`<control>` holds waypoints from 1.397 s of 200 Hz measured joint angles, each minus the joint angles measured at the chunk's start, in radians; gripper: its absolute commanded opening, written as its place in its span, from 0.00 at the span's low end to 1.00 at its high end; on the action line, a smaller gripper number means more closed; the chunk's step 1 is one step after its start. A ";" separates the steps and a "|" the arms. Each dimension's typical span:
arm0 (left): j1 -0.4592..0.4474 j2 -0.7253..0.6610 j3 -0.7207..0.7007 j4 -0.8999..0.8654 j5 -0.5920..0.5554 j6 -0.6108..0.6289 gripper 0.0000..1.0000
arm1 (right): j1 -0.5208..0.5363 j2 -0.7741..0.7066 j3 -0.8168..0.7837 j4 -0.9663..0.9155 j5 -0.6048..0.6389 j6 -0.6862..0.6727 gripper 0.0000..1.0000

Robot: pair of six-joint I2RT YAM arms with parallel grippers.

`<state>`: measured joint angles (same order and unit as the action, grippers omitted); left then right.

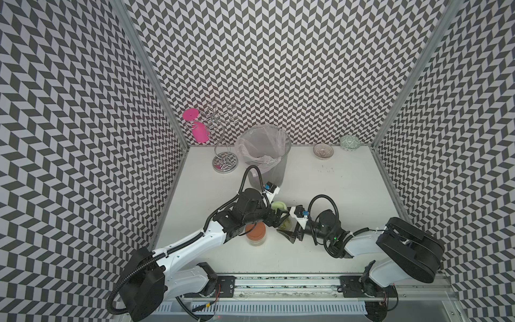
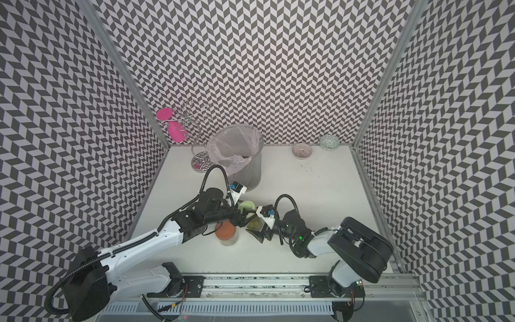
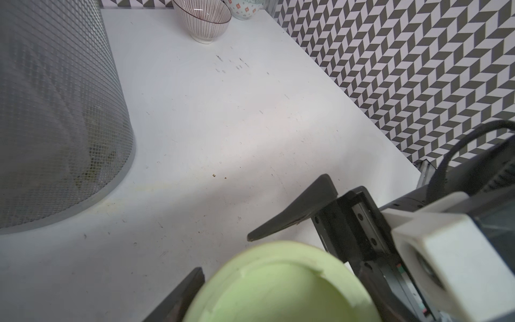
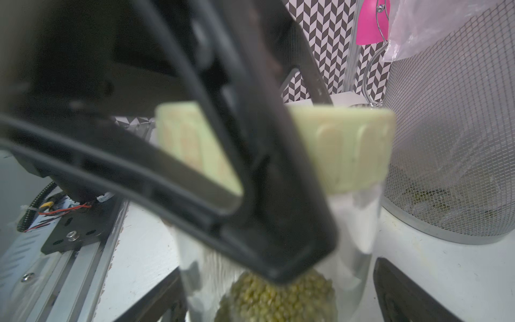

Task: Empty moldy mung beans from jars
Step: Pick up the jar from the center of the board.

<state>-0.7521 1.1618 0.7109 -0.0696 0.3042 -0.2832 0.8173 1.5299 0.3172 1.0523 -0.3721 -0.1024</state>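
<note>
A mass of olive-green mung beans (image 4: 281,298) sits in the bottom of the clear glass green-lidded jar (image 2: 254,223), which is held roughly upright above the middle of the white table (image 1: 320,195). Its body is between the widely spread fingers of the right gripper (image 1: 287,225), not yet gripped, while the left gripper (image 3: 278,276) is clamped on the jar's pale green lid (image 4: 342,147). Only the right wrist view shows the beans grain by grain and the lid's ribbed side, with one black finger of the left gripper crossing in front of it. The left wrist view shows instead the lid's smooth round top and one of the right gripper's tapered black fingers (image 3: 295,212) beside it. Both top views show what neither wrist camera does: the orange-lidded jar (image 1: 255,232), standing untouched just beside, under the left arm. Close behind rises a grey wire-mesh bin (image 1: 267,170) with a thin clear plastic liner (image 4: 432,22). A striped bowl (image 3: 202,19), a patterned bowl (image 1: 350,142) and a pink goblet (image 1: 199,131) on a chrome wire stand (image 1: 224,163) line the back edge.
</note>
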 measured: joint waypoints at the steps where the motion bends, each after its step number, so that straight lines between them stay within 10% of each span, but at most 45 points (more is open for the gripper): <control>1: 0.000 0.000 0.000 0.000 0.001 0.000 0.63 | 0.000 0.000 0.001 0.000 0.000 0.000 0.99; 44: 0.006 -0.021 0.000 0.000 0.034 -0.012 0.63 | 0.005 0.019 0.054 -0.005 -0.010 0.016 0.98; 109: 0.024 -0.058 0.000 0.001 0.050 -0.035 0.76 | 0.011 0.020 0.051 0.022 -0.018 0.068 0.64; 128: 0.024 -0.058 0.000 0.002 0.058 -0.040 1.00 | 0.013 0.011 0.041 0.026 -0.026 0.084 0.63; 279: 0.113 -0.340 -0.094 0.240 0.328 -0.012 1.00 | -0.022 -0.302 0.024 -0.244 -0.232 0.210 0.62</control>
<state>-0.6395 0.8223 0.6170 0.1707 0.6327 -0.2951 0.7956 1.2278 0.3412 0.8082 -0.6037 0.1074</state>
